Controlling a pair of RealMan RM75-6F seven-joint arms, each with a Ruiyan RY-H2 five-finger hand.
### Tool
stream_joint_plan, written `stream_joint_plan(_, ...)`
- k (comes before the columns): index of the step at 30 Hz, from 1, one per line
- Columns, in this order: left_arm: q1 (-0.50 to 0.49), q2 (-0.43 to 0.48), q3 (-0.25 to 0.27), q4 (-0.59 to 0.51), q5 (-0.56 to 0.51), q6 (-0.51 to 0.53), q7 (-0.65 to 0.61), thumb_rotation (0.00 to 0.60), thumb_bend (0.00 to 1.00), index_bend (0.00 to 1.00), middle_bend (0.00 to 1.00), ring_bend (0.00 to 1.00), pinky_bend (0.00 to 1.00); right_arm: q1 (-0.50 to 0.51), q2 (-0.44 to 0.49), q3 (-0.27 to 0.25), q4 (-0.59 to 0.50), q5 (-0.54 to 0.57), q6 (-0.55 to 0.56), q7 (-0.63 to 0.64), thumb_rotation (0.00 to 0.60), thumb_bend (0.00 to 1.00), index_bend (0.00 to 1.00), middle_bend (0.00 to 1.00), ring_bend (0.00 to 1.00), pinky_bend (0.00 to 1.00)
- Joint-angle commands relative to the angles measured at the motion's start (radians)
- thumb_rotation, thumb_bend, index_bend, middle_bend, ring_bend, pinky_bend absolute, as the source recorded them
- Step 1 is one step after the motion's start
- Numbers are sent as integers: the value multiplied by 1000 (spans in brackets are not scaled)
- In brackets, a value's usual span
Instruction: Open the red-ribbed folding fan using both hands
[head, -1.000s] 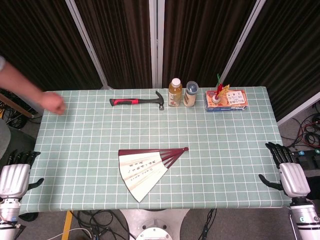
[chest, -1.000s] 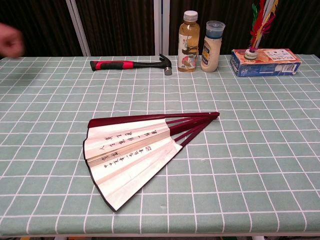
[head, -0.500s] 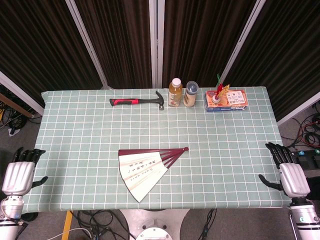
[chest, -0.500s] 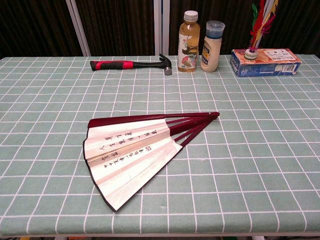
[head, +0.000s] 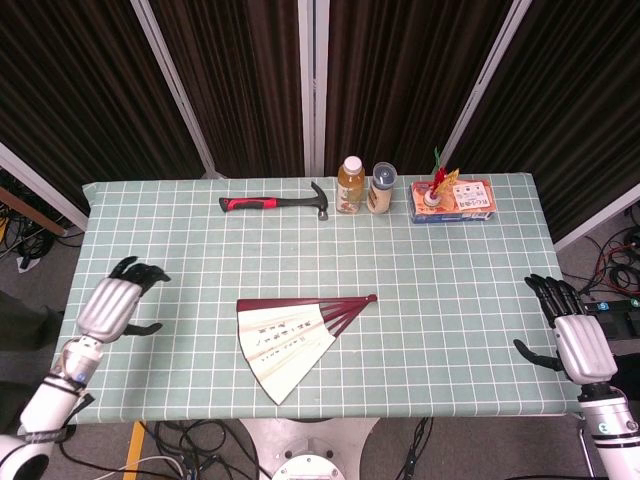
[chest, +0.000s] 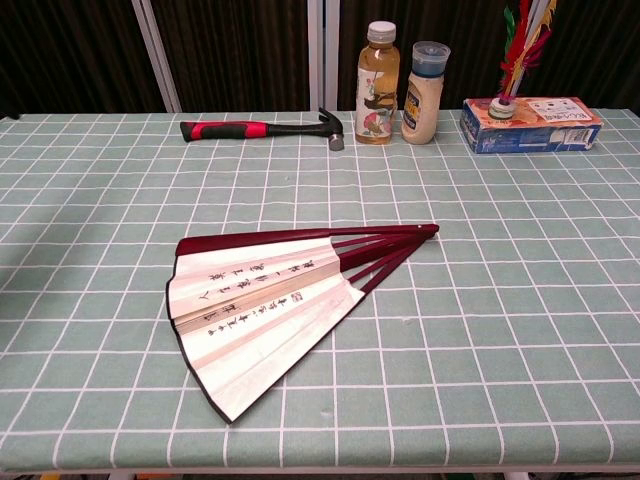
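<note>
Left robot hand hovers empty, fingers apart, over the desk's left edge; right robot hand likewise empty and spread, off the right edge. Folding fan lies partly spread at front centre. Hammer, two bottles and a box line the far edge. Only the head view shows the hands.

one fan, one hammer, two bottles (side by side), one box

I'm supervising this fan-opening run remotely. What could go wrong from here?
1. The red-ribbed paper folding fan lies flat and partly spread; fingers may crease its paper when gripping.
2. The left hand is over the table, while the right hand sits at the edge; uneven arrival may push the fan sideways on the green checked tablecloth.
</note>
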Motion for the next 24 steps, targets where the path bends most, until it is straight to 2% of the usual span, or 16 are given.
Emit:
stream_joint_plan(1,-176,-52,-63,48,-11,-188,-116,600,30,300,259,199,148,0,3,0,0,0,3,2,600,141,22,59,0,0)
stream_joint_plan(8,-367,-163,-111,142,-79,-396,-177,600,146,317,291,232,170,-6,13,-1,-2,8,9,0,600,142,22,59,0,0)
stream_joint_plan(13,-474,-255,-109,215,-147,-516,-143,600,158,317,306,243,171,-9,19,0,-4,17,11,0,600,141,22,59,0,0)
stream_joint_plan(19,-575,-365,-105,315,-264,-619,-88,600,161,309,312,255,172,-16,26,-2,-9,26,15,-5,600,141,22,59,0,0)
stream_joint_plan(24,-629,-430,-104,383,-351,-637,-46,600,171,298,312,255,182,-23,32,-2,-16,33,19,-9,600,142,22,59,0,0)
